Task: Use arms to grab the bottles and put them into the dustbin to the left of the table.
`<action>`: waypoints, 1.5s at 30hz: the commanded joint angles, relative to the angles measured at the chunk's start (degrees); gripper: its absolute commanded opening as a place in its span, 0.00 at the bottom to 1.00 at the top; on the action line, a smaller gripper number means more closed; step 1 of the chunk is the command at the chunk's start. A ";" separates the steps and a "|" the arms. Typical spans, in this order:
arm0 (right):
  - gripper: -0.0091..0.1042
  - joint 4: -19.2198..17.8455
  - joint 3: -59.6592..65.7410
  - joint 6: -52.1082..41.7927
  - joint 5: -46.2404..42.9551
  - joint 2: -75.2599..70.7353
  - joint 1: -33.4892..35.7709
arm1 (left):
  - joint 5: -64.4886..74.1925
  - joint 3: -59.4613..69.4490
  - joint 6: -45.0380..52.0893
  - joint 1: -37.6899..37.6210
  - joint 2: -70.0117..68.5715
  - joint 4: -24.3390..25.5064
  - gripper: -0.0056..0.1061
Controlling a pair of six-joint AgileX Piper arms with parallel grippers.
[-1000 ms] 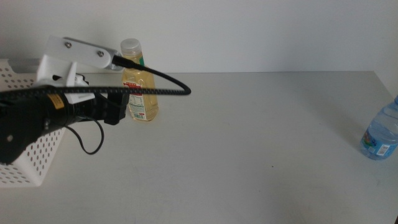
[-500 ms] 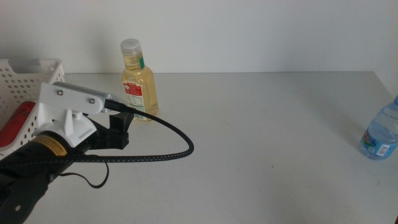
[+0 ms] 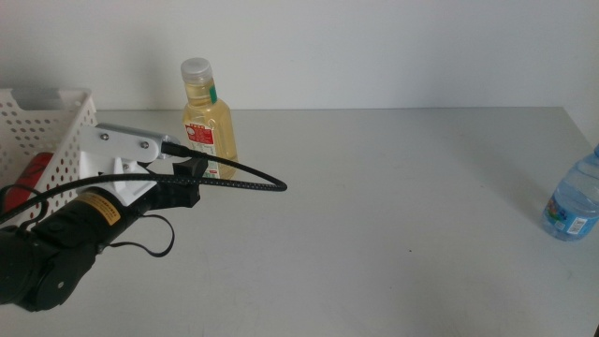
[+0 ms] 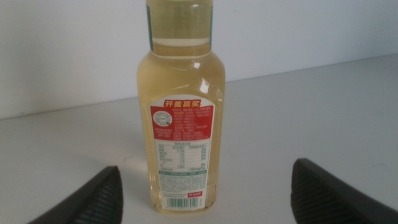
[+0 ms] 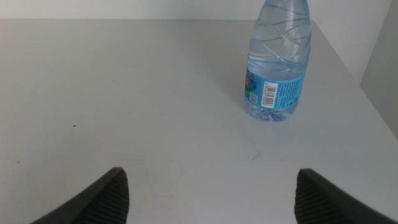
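While lining up: left gripper (image 4: 202,186) has swung from the dustbin (image 3: 56,126) toward the yellow bottle (image 3: 210,131)
Fingers: spread, empty
Can: red, in dustbin
Water bottle (image 5: 277,62): right counter edge, untouched

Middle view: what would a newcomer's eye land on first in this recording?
The black left arm reaching in from the left, its open left claw lined up on the upright yellow bottle at the table's back. Beside it stands the white dustbin, something red already inside. Far right, the water bottle waits at the table's edge, in front of the open right claw.
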 commanded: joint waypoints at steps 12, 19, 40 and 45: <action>0.91 -0.63 -0.52 -0.30 -4.11 -1.19 0.13 | -5.38 -12.66 -1.81 0.49 9.14 1.51 0.87; 0.91 -0.63 -0.52 -0.30 -4.11 -1.19 0.13 | -5.32 -17.04 -2.09 0.49 13.44 1.51 0.87; 0.91 -0.63 -0.52 -0.30 -4.11 -1.19 0.13 | -5.67 -25.73 -2.88 0.43 23.65 1.28 0.87; 0.91 -0.63 -0.52 -0.30 -4.11 -1.19 0.13 | -5.78 -28.01 -2.88 0.38 25.04 1.28 0.87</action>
